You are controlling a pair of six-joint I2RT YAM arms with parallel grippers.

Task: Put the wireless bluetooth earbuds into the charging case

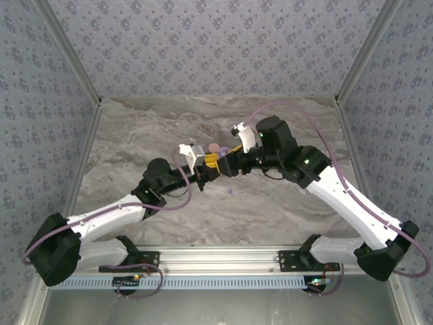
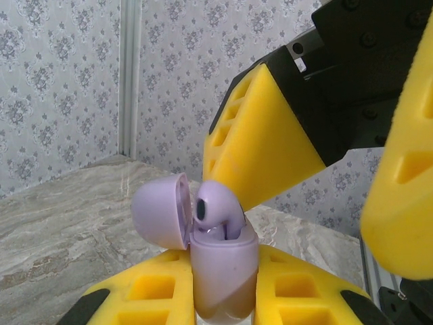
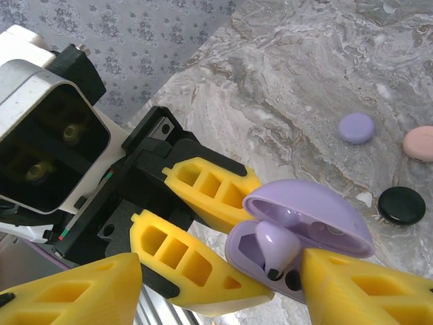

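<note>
Lavender case, lavender earbud; yellow gripper fingers; grey-marbled table; floral wallpaper

Nothing readable (no legible markings)

Marble table. Left gripper, mid-table. Right gripper: meeting it from the right. Small pinkish round item: just beyond it. Tiny lavender piece: nearer the bases.

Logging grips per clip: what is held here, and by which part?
The left pincer clamps the open lavender charging case by its lower body; the right pincer, open, grips nothing.
</note>
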